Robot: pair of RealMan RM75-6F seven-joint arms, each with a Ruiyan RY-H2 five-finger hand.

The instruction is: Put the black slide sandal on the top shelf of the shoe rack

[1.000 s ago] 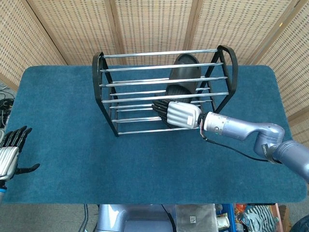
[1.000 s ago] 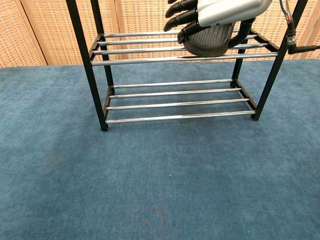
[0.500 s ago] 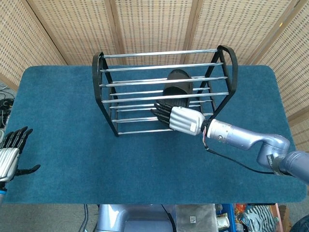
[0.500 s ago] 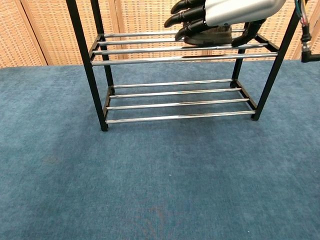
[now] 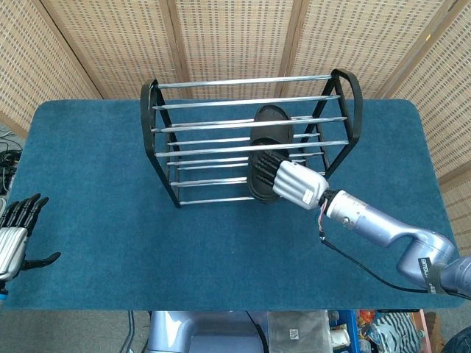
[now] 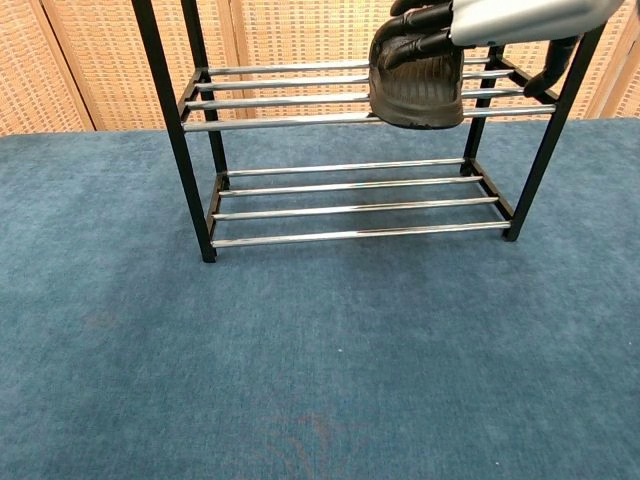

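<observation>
Head view only is showing left hand [image 5: 16,234], fingers spread, holding nothing, off the table's left edge. Chest view is showing the black slide sandal [image 6: 414,82] from the side, tilting over the shoe rack [image 6: 350,120] front rail. Right hand [image 5: 293,182] is gripping its near end w/ curled fingers.

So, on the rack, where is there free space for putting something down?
The shoe rack has its left half bare on every shelf. The right half is crowded: the black slide sandal lies there, with the right robot hand on its near end.
</observation>
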